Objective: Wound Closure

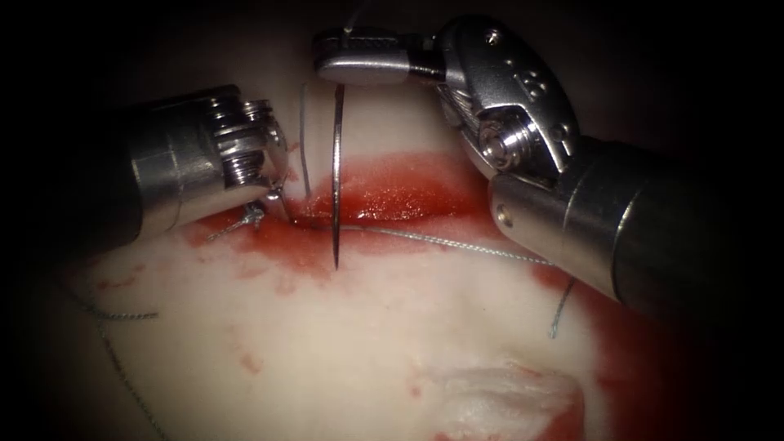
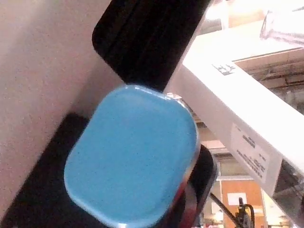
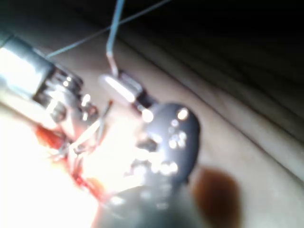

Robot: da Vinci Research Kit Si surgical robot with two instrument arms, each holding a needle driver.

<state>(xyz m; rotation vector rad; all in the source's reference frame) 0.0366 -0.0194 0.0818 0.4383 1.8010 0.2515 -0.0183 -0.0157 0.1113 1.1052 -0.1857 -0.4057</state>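
The tissue point(image 1: 343, 343) has a red, wet cut point(image 1: 400, 204) running across the endoscope view. My right tool point(image 1: 359, 59) reaches in from the right, its jaws shut on the curved needle point(image 1: 337, 175) at the needle's upper end. The needle hangs down in front of the cut with its point free over the tissue below. Thread point(image 1: 457, 243) runs from the cut off to the right. My left tool point(image 1: 276, 200) points down at the cut's left end beside a knot point(image 1: 250, 216). The right wrist view shows the right tool point(image 3: 116, 88), the thread point(image 3: 113, 33) and the left tool point(image 3: 57, 90).
Red fluid point(image 1: 269, 245) stains the tissue around the cut and at the lower right. Loose thread point(image 1: 114, 317) lies at the lower left, and a thread end point(image 1: 560, 314) at the right. A blue rounded cap point(image 2: 133, 156) and a white arm point(image 2: 237, 114) are in the left wrist view.
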